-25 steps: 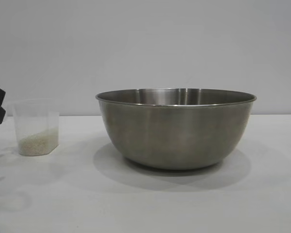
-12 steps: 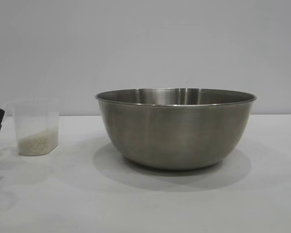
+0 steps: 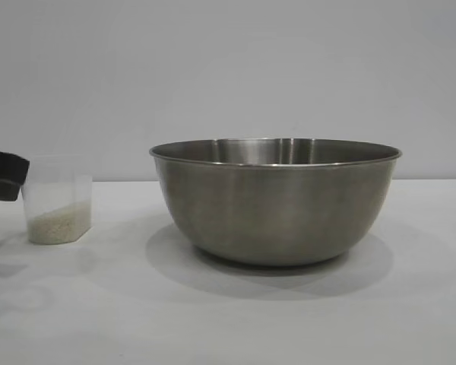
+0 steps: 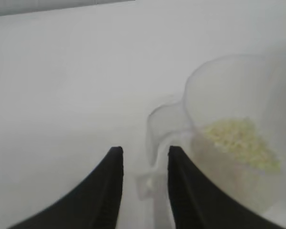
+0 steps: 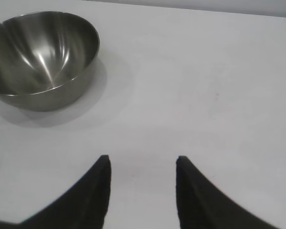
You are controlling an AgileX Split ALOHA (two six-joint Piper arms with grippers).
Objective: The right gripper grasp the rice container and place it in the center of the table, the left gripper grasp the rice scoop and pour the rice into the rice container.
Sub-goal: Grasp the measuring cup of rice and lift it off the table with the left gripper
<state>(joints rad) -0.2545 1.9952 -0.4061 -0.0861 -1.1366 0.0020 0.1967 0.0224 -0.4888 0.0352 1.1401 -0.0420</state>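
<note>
Brushed stainless-steel round mixing bowl, the rice container (image 3: 276, 201), sits upright on the broad white matte surface (image 3: 235, 319) near the middle of the exterior view, well apart from everything else; its inside is bare steel in the right wrist view (image 5: 43, 52).

Small translucent clear plastic measuring cup, the rice scoop (image 3: 56, 199), stands upright to the left of the bowl, apart from it. A heap of off-white rice (image 3: 58, 222) lies sloped in its bottom.

Left gripper (image 4: 144, 164): black two-fingered claw at the scoop's far-left side, mostly cut off by the exterior view's edge. Fingers narrowly parted, the scoop's small side handle between them; contact cannot be told, the handle being blurred and see-through.

Right gripper (image 5: 142, 169): off the exterior view, fingers parted wide over bare surface, well away from the bowl, holding nothing.
</note>
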